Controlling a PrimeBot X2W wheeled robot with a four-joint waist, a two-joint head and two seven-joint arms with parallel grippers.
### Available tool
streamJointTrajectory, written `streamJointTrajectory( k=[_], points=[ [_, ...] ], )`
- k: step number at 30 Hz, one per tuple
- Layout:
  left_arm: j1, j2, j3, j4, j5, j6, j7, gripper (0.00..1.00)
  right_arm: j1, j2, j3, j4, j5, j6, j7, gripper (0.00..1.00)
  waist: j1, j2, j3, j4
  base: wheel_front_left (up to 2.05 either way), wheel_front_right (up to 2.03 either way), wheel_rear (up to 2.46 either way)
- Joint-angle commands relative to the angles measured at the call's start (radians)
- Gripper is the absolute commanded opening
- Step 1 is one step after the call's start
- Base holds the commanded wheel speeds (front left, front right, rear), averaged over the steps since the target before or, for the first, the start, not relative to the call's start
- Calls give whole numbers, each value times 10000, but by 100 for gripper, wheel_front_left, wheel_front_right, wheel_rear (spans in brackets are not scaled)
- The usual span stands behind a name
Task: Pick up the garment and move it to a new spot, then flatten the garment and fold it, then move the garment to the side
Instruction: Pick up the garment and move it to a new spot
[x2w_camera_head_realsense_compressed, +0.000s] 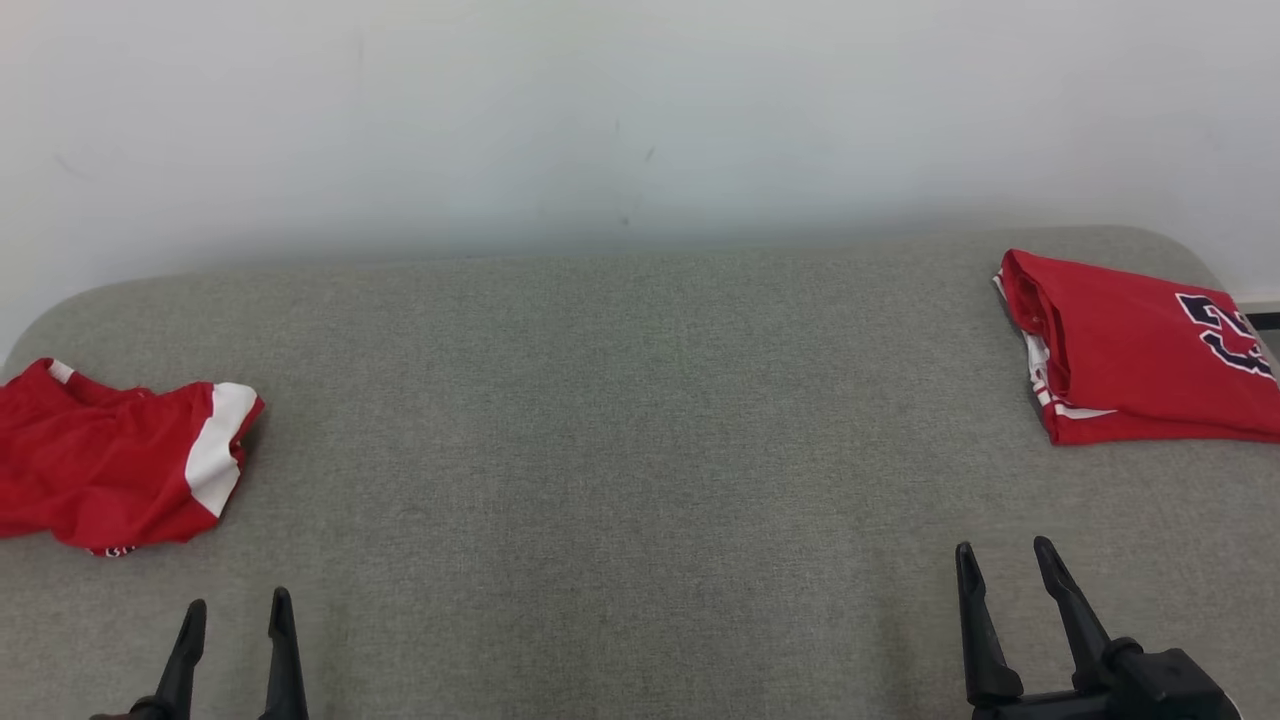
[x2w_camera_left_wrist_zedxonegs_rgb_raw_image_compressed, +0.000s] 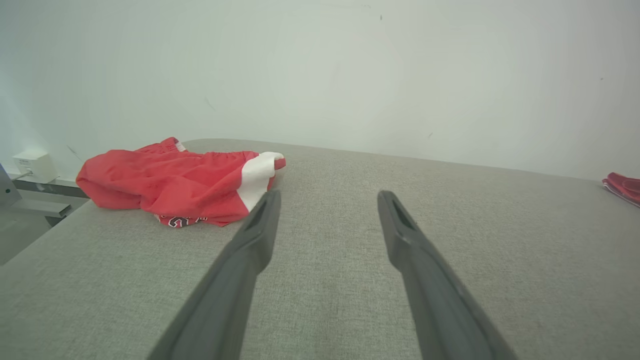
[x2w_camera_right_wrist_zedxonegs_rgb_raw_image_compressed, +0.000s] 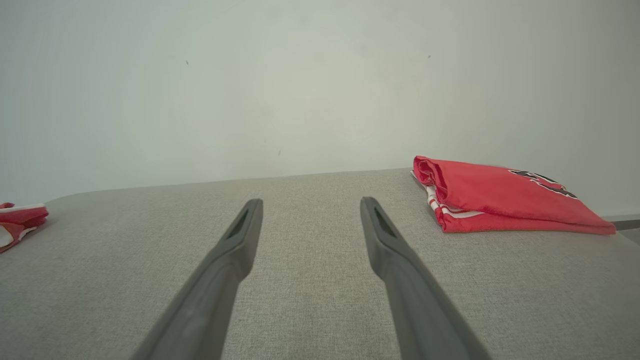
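Okay, both arms were parked low at the near edge of the worktop (x2w_camera_head_realsense_compressed: 620, 430). The left gripper (x2w_camera_head_realsense_compressed: 238, 600) was open with nothing between its fingers, and the right gripper (x2w_camera_head_realsense_compressed: 1003, 546) was likewise spread and empty. The crumpled red garment (x2w_camera_head_realsense_compressed: 100, 470), white band showing, lay bunched at the worktop's left edge, just ahead and left of the left gripper, untouched. I judged that one as the piece to pick up. The folded red jersey (x2w_camera_head_realsense_compressed: 1130, 350) sat squared at the far right corner. It ran past the frame, so I could not tell how near the drop-off it was. It read to me as set aside on purpose, leaving the middle free. That wide grey middle gave room to spread and fold. The wall (x2w_camera_head_realsense_compressed: 600, 120) ran close behind the far edge, so I would keep lifts forward.
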Motion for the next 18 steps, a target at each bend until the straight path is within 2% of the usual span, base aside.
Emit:
streamJointTrajectory(
  k=[1,6,18],
  points=[
    [-77,8,45,6,85,-14,2,100,119,26,14,28,57,-30,-28,100,0,0,17,137,0,0,0],
    [-235,71,68,-14,127,-6,2,100,35,38,50,50,127,-30,-37,100,0,0,102,634,0,0,0],
    [-462,139,239,149,-41,42,2,100,-273,56,251,318,235,-30,-73,100,0,0,377,2391,0,0,0]
  ],
)
